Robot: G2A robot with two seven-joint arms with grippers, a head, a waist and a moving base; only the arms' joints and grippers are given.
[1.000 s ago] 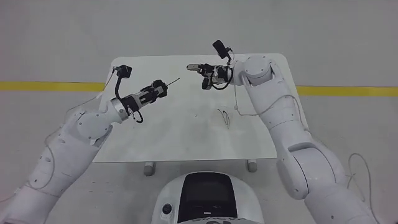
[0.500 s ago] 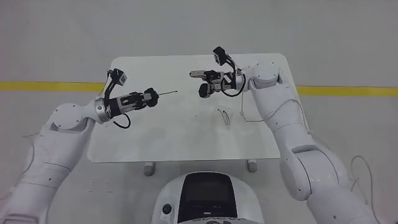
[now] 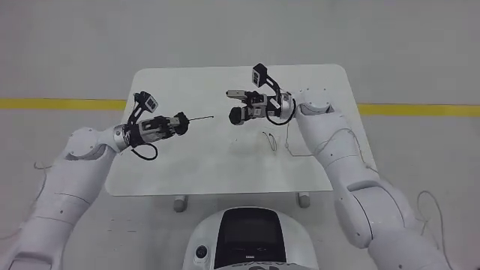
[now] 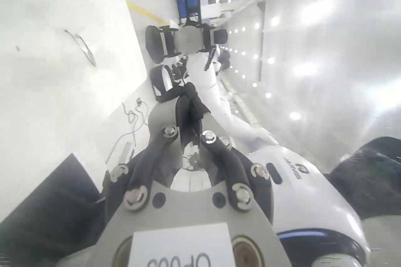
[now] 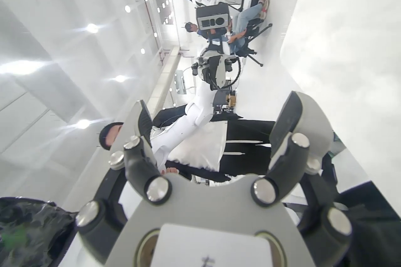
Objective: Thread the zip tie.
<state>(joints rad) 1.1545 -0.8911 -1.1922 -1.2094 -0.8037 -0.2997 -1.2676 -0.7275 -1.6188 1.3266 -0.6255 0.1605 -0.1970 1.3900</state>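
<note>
Our left pincer (image 3: 182, 121) clamps the zip tie (image 3: 199, 118), tip pointing to 3 o'clock over the table (image 3: 315, 165). Our right pincer (image 3: 231, 106) stands apart just beyond. We should close in slowly, tie level.

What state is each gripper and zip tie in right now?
zip tie: held by one end, sticking out straight, not threaded
left gripper: fingers shut on the zip tie
right gripper: fingers open, empty
second zip tie: lying curved on the table, untouched
</note>
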